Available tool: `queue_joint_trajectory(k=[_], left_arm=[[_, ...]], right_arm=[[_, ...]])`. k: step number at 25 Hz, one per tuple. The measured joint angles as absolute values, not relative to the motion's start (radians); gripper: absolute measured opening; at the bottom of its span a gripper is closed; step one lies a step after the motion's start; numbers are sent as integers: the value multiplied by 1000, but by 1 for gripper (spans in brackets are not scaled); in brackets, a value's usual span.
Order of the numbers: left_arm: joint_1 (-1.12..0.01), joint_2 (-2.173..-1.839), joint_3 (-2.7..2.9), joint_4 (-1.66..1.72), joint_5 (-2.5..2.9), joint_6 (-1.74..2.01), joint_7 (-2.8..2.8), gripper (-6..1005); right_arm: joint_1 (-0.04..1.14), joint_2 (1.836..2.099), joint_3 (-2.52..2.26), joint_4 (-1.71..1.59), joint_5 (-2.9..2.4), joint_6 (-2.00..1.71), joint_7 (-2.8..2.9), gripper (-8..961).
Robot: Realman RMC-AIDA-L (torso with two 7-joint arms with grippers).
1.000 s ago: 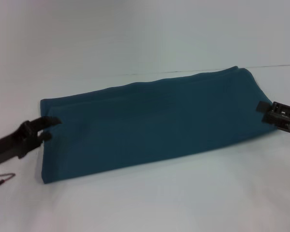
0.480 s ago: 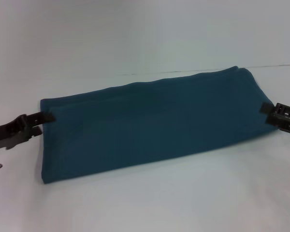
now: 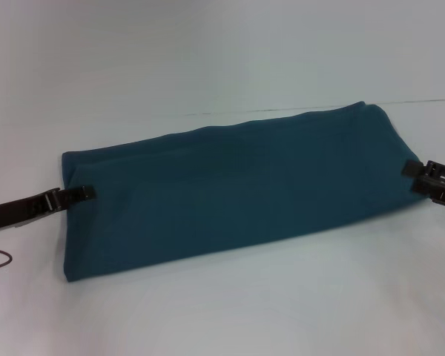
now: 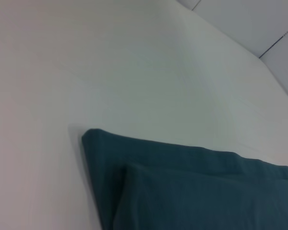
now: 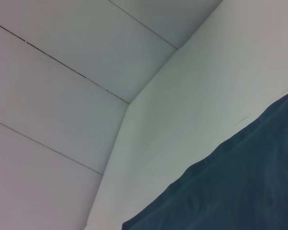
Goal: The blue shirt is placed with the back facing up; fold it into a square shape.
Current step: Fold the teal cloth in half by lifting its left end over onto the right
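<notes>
Blue shirt [image 3: 237, 189] lies on the white table [image 3: 222, 59] as a long folded strip; halving it into a square remains. Left tool [image 3: 78, 193] and right tool [image 3: 419, 174] meet its ends; the right one is open.

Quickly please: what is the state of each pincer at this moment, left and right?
Left pincer: at the left end of the blue shirt, looks shut on its edge.
Right pincer: at the shirt's right end; open.
</notes>
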State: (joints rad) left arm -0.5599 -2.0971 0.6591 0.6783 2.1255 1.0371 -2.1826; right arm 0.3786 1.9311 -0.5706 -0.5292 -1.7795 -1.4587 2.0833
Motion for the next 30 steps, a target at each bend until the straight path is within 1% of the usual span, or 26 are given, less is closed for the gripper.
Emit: queue_joint_trajectory(k=[7, 13, 22, 30], left_arm=[[-560, -2101, 661, 672, 2120, 1002, -2200, 697], [-560, -2117, 666, 668, 2123, 975, -2301, 698], [-550, -2134, 693, 676, 2125, 895, -2211, 690], [-546, -2135, 710, 670, 2136, 860, -2195, 690]], right_arm=[[374, 1931, -570, -529, -1779, -1459, 2082, 789], [371, 1931, -571, -529, -1779, -1459, 2083, 789], [367, 1931, -568, -529, -1779, -1450, 2084, 788], [366, 1931, -567, -529, -1779, -1446, 2086, 788]])
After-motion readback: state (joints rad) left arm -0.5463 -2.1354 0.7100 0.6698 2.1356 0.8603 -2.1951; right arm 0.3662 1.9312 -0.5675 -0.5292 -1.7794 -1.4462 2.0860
